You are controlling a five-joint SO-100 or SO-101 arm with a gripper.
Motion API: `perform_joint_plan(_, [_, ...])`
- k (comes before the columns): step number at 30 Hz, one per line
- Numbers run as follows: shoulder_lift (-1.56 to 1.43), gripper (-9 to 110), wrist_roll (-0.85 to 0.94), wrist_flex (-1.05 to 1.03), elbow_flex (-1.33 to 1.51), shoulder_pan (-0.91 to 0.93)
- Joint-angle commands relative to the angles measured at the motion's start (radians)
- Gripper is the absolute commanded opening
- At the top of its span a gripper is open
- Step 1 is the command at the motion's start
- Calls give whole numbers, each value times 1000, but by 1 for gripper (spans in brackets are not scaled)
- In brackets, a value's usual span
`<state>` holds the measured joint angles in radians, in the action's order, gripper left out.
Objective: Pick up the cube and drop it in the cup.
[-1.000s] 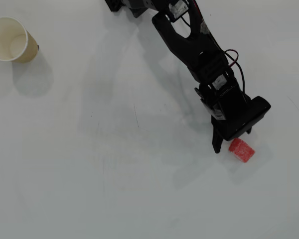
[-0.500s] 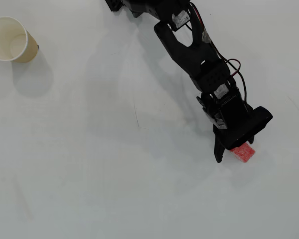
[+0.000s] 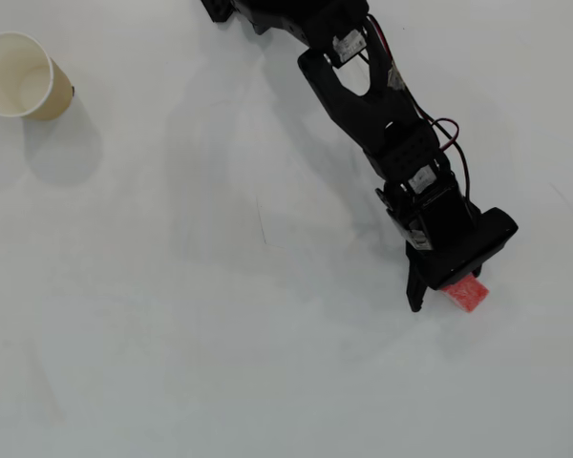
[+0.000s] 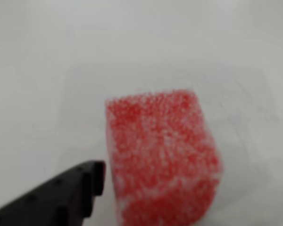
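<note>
The small red speckled cube lies on the white table at the lower right of the overhead view, partly under my gripper. In the wrist view the cube fills the centre, and one black finger stands just left of it with a narrow gap between them. The other finger is out of view. The jaws look open around the cube, which rests on the table. The tan paper cup with a cream inside stands upright at the far upper left, far from the gripper.
The black arm with red and black wires reaches in from the top centre toward the lower right. The white table stretches between the cube and the cup.
</note>
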<state>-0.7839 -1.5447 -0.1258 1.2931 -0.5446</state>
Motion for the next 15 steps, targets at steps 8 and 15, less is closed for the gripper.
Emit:
perform_joint_plan(8, [-8,38,-2,-14,-209,18])
perform_joint_plan(15, [38,38,-2,-34,-272,28])
